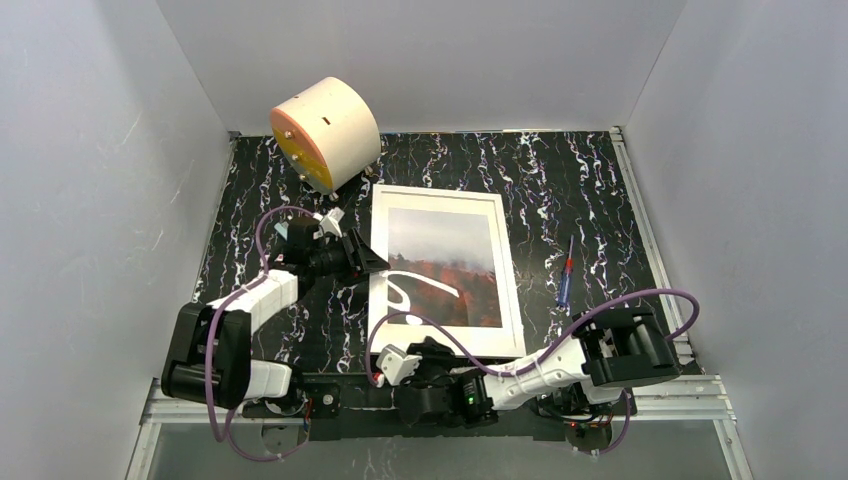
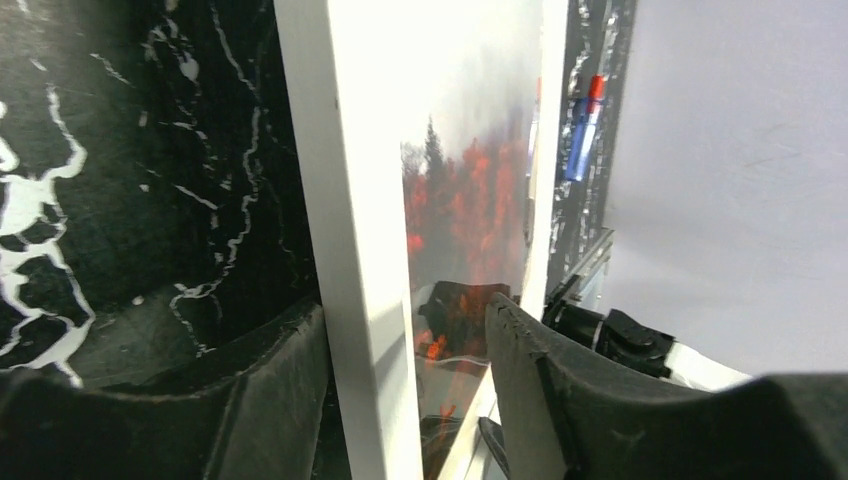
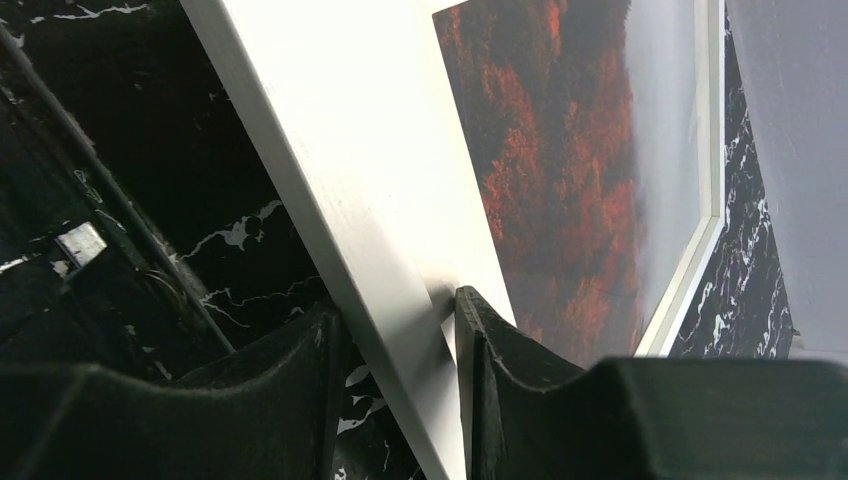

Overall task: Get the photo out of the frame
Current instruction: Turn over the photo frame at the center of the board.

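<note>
We saw the frame (image 1: 437,196) held up over the counter (image 1: 570,180), the photo (image 1: 440,245) inside it, left gripper (image 2: 405,320) jaws apart astride its left edge, right gripper (image 3: 395,312) jaws clamped on its near edge.

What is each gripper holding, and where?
Left gripper straddles the frame at its left rail, jaws loose; right gripper at its near rail, jaws clamped.

This looks like a robotics lab test cell. Plain grey walls (image 1: 100,200) box in a black marble-patterned worktop (image 1: 560,190) edged with aluminium rails (image 1: 645,230), and a left arm (image 1: 262,298) and right arm (image 1: 545,372), trailing purple cables (image 1: 640,293), sit bolted along its near edge.
</note>
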